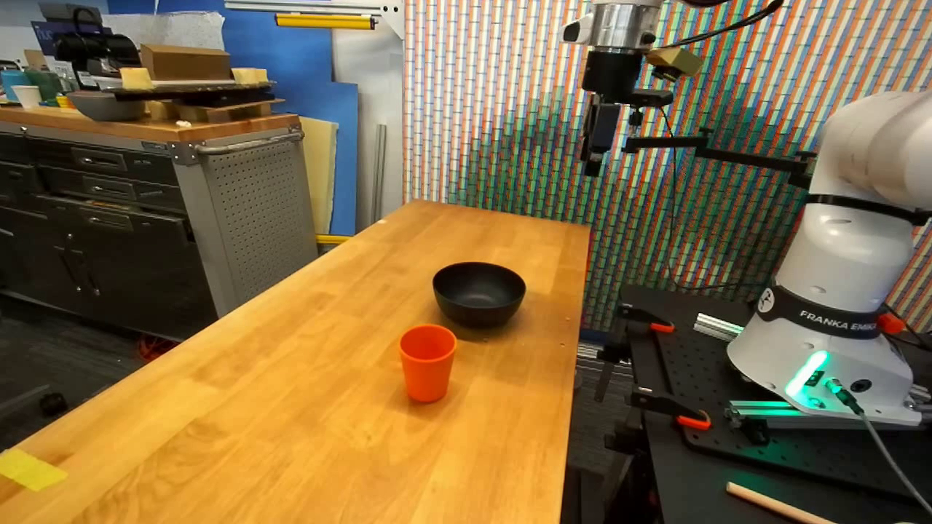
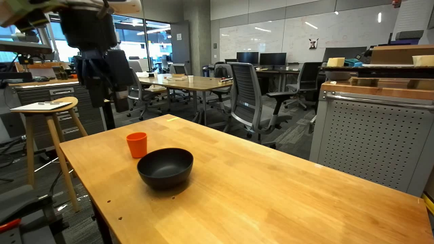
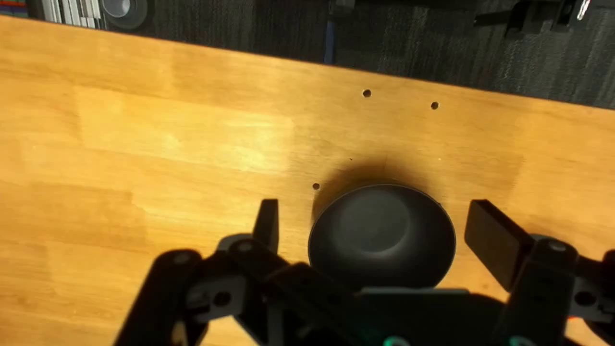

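My gripper (image 3: 375, 218) hangs high above the table (image 1: 335, 349) with its fingers spread apart and nothing between them. Seen from the wrist, a black bowl (image 3: 379, 235) lies far below the gap, its near rim covered by the gripper body. In both exterior views the bowl (image 1: 479, 293) stands upright on the wood, and its inside looks bare. Beside it is an upright orange cup (image 2: 137, 145), apart from the bowl (image 2: 165, 168). The gripper (image 1: 593, 164) touches neither of them. In an exterior view, the gripper (image 2: 109, 103) shows dark against the room.
Yellow tape (image 1: 33, 469) is stuck near a table corner. A drawer cabinet (image 1: 255, 211) stands past the far long edge, and an office chair (image 2: 252, 98) and a wooden stool (image 2: 56, 105) are nearby. Clamps (image 1: 670, 407) sit on the robot's black mount.
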Motion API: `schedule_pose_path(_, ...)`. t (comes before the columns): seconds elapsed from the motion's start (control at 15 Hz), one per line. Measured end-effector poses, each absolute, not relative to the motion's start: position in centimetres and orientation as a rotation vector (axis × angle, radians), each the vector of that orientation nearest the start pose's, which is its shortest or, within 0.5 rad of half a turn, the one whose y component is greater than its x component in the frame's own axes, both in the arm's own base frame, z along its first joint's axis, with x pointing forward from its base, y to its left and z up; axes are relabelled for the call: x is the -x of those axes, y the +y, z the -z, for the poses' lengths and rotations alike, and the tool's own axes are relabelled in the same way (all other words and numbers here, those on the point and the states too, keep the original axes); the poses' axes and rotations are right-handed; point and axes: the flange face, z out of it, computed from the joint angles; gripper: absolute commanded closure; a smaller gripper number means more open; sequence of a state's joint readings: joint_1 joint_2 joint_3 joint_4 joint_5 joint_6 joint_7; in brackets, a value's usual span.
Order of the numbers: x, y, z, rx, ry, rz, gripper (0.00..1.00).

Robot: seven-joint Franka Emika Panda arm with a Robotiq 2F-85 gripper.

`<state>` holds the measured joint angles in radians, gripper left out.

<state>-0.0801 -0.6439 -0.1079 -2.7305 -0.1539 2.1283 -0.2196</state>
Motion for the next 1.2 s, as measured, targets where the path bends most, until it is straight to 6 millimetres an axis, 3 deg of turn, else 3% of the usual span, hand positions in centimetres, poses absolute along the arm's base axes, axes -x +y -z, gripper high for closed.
schedule_pose_path(0.33, -40.4, 1.2, -37.5, 3.258, -0.366, -0.078, 0.0)
schedule_pose_path(0.53, -44.4, 5.0, -34.9, 3.252, -0.412, -0.131, 0.0)
schedule_pose_path(0.87, -51.0, 9.6, -29.7, 3.228, -0.384, -0.195, 0.0)
schedule_pose_path(1.2, -55.5, 12.4, -24.4, 3.198, -0.342, -0.265, 0.0)
